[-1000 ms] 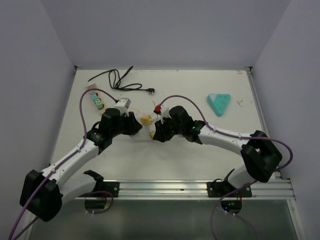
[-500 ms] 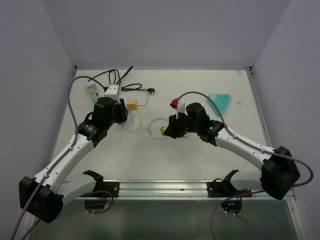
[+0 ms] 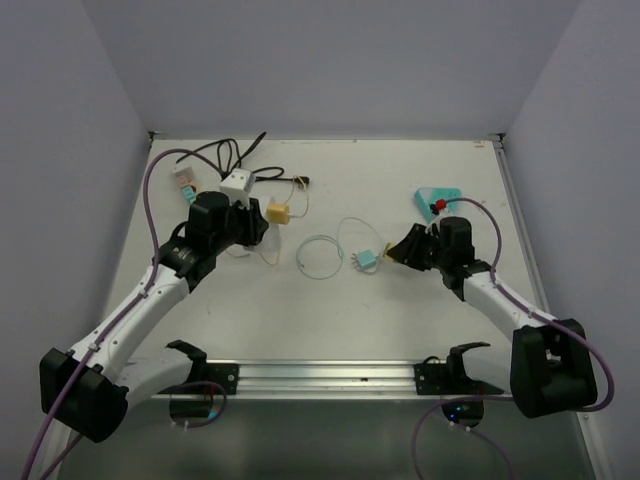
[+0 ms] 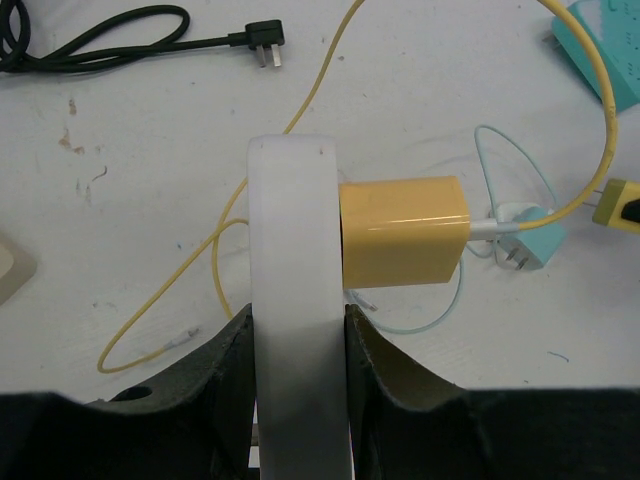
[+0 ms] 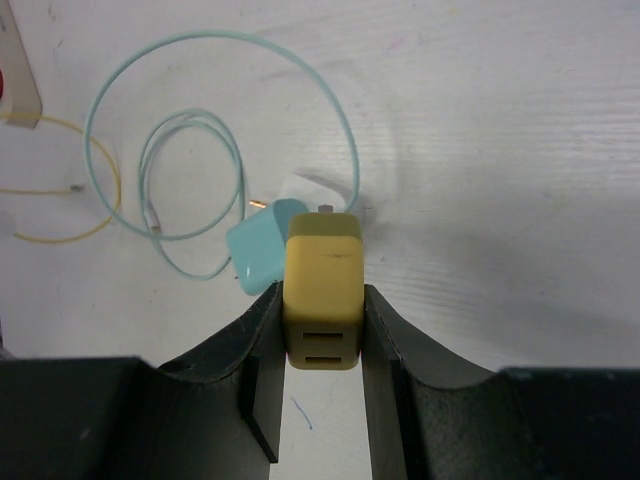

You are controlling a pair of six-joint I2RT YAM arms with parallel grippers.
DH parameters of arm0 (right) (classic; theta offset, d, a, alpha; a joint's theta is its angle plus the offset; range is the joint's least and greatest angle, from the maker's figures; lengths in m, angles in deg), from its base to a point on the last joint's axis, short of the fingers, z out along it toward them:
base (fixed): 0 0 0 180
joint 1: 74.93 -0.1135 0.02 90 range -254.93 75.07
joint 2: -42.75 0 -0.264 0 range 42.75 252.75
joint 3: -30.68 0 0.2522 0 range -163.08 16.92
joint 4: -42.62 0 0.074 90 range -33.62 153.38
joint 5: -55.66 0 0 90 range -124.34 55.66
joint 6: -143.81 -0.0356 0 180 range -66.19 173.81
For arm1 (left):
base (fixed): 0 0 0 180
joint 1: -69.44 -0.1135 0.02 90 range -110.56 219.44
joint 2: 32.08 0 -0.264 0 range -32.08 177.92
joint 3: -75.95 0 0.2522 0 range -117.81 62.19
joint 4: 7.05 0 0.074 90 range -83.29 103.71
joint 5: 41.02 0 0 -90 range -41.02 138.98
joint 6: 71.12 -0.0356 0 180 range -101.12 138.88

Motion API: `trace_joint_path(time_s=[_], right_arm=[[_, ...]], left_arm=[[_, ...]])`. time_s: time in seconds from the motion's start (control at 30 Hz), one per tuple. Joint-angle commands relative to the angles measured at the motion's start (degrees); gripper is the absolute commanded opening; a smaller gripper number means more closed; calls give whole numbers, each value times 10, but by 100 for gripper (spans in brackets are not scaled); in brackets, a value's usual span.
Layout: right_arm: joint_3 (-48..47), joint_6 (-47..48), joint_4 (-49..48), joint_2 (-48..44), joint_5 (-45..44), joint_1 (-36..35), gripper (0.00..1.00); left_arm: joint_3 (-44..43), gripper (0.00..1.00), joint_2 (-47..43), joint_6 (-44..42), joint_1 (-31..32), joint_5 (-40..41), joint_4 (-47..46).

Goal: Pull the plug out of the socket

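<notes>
So, left pincer [image 4: 298, 335]: clamped shut on white socket [image 4: 295, 220]
Socket contents: yellow charger [image 4: 403, 232] seated in its side face
Right pincer [image 5: 322, 320]: closed on yellow plug [image 5: 322, 275], well apart from socket
Yellow plug: just beside teal plug [image 5: 260, 260] on tabletop [image 5: 500, 150]
Teal cable [image 5: 215, 50]: looped near teal plug

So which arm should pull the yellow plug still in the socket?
Right, probably. The left claw is shut on the white socket, yellow plug sticking from its side. The right claw must first release the yellow adapter it holds.
</notes>
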Motion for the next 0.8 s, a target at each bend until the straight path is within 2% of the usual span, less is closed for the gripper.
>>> trace_joint_path(time_s=[0.0, 0.2, 0.4, 0.5, 0.6, 0.63, 0.77], right_arm=[[17, -45, -42, -4, -40, 20, 0], [21, -46, -79, 61, -22, 28, 0], [23, -57, -177, 135, 53, 28, 0], [24, -59, -198, 166, 60, 28, 4], [26, -52, -188, 170, 46, 28, 37], [24, -47, -165, 165, 35, 29, 61], [-1, 5, -72, 106, -33, 28, 85]], left_arm=[[-11, 0, 2, -32, -3, -44, -48], [8, 0, 1, -46, -3, -75, -55], [31, 0, -7, -40, -4, -93, -71], [45, 0, -18, -32, -4, -113, -85], [52, 0, -20, -25, -4, -111, -86], [51, 0, -16, -26, -4, -108, -84], [49, 0, -13, -27, -4, -89, -78]])
